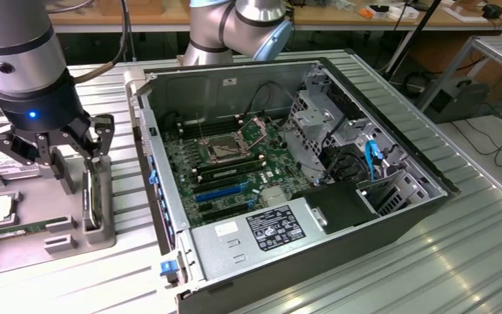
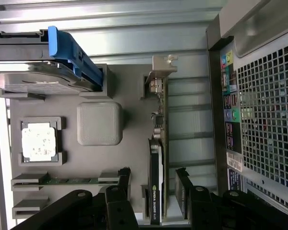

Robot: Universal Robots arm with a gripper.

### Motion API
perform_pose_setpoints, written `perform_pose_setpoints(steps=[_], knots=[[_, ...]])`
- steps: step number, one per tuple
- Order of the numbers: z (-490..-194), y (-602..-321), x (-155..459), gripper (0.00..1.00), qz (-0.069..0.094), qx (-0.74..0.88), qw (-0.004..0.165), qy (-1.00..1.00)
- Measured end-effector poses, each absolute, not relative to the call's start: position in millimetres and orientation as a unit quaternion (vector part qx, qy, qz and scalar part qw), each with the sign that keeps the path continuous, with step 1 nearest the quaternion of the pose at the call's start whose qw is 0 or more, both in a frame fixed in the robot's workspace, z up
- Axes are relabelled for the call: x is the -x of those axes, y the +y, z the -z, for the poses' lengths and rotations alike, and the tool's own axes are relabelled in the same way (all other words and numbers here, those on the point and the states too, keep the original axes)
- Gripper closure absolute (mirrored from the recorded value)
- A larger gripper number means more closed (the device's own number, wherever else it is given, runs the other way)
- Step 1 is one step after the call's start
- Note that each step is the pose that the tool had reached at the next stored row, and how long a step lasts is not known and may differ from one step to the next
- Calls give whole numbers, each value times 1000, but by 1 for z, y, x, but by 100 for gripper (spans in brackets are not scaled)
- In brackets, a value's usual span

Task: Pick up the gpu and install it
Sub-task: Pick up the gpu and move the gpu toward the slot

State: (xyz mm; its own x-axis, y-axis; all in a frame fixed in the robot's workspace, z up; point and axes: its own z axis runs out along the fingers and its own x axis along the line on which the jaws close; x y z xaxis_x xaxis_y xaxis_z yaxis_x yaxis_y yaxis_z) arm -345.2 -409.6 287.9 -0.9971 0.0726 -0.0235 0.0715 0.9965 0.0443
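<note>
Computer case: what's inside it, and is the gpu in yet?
Motherboard, blue slots, power supply and cables. The gpu stands outside in the gray tray. Whatever lies under the power supply is covered.

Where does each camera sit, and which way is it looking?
Exterior view: sits off the arm, up high, looking down on the open computer case and the grey tray at the exterior view's left; the arm and its open gripper show.
Wrist view: sits on the wrist, looking down between the gripper's dark fingers onto the gpu standing on edge in the tray.
Shared: the gripper, the gpu, the tray and the case.
</note>
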Motion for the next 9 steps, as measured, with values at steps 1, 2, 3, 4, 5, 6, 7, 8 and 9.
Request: perform_pose_setpoints(steps=[1,2,3,4,5,6,7,8,9], knots=[[-287,-411,345,50,-22,-36,13,999],[-286,-411,345,50,-22,-36,13,999],[-284,-412,345,50,-22,-36,13,999],[-283,-413,345,50,-22,-36,13,999],[-281,-413,345,50,-22,-36,13,999],[-279,-414,345,50,-22,-36,13,999],[-277,-414,345,50,-22,-36,13,999],[-275,-414,345,50,-22,-36,13,999],[-270,-415,345,50,-22,-36,13,999]])
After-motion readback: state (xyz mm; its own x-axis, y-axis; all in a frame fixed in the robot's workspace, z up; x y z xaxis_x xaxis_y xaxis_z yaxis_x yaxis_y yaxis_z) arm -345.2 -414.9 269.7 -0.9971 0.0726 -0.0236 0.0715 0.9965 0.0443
